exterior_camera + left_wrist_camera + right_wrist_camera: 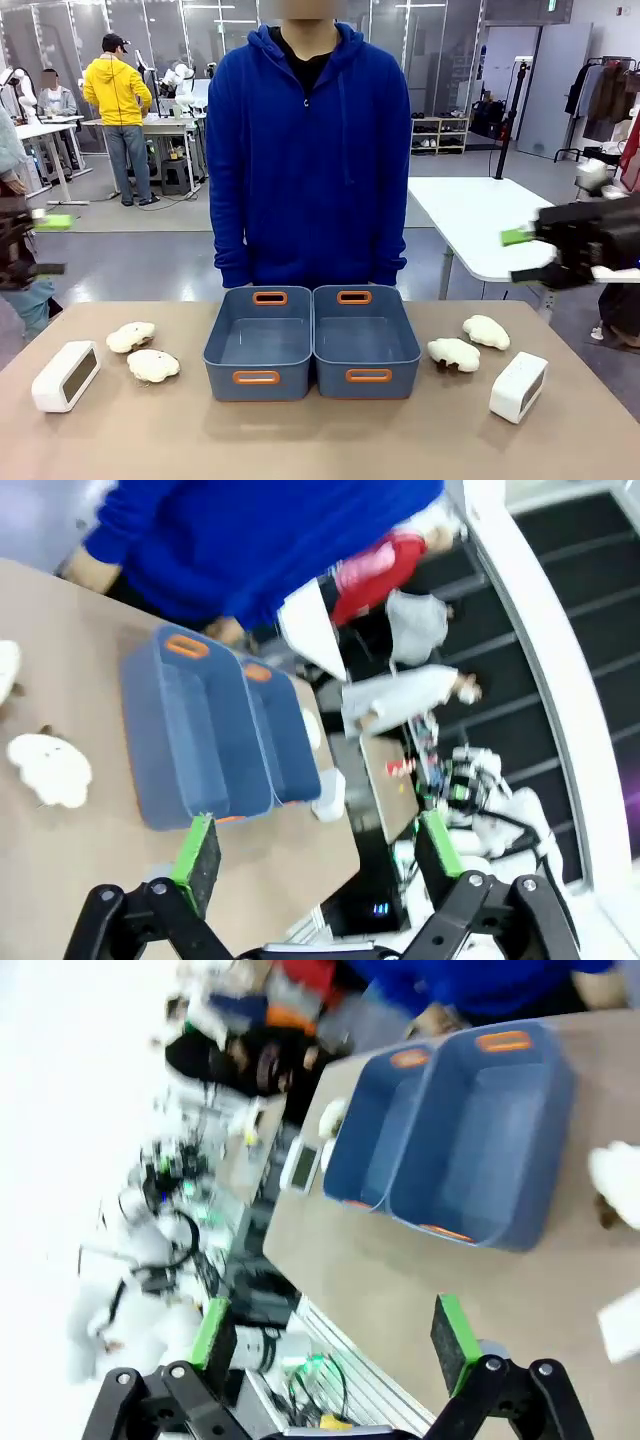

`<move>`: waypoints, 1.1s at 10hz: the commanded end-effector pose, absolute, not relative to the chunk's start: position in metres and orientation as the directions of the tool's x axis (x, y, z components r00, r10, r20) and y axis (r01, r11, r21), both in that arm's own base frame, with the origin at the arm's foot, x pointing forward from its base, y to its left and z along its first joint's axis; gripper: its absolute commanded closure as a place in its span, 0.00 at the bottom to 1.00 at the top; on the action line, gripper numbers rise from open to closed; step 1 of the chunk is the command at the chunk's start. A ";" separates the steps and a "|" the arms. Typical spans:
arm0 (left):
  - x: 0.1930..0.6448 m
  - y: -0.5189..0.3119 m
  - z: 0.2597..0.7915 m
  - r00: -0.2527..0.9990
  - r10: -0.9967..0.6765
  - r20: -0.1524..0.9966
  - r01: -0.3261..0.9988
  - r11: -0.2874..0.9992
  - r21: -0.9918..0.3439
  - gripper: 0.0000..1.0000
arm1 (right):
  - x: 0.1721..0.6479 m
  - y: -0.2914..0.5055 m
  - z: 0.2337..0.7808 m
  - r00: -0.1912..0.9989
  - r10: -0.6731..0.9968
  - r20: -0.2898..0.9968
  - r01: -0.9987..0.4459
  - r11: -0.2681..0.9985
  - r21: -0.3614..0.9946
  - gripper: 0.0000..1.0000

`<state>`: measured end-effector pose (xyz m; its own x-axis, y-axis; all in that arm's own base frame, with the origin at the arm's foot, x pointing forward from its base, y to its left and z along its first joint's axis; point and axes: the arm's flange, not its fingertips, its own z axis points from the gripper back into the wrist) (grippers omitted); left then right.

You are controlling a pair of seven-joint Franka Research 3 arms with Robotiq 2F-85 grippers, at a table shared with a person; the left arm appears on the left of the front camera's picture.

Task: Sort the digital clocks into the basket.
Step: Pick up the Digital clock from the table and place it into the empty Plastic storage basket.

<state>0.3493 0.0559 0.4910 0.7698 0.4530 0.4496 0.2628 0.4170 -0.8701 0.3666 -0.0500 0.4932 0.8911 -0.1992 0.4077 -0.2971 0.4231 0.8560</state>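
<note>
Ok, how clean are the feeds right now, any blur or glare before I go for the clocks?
Front view: the table, baskets and both digital clocks are sharp and evenly lit, but the left gripper and right gripper are smeared at the edges. Left wrist view: rolled and soft all over. Right wrist view: soft too, with its left side blown out white.

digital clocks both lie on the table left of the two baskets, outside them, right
Not both. In the front view one digital clock lies left of the baskets and the other clock lies right of them. Both are on the table, outside the baskets.
</note>
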 end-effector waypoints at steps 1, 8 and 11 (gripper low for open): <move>0.297 0.081 0.475 0.664 0.577 0.476 0.231 0.447 -0.864 0.00 | 0.324 -0.095 0.484 0.830 -0.401 0.389 -0.208 0.424 0.881 0.00; 0.304 0.173 0.491 0.560 0.688 0.461 0.093 0.501 -0.861 0.00 | 0.303 -0.178 0.494 0.741 -0.539 0.400 -0.142 0.456 0.878 0.00; 0.304 0.173 0.491 0.560 0.688 0.461 0.093 0.501 -0.861 0.00 | 0.303 -0.178 0.494 0.741 -0.539 0.400 -0.142 0.456 0.878 0.00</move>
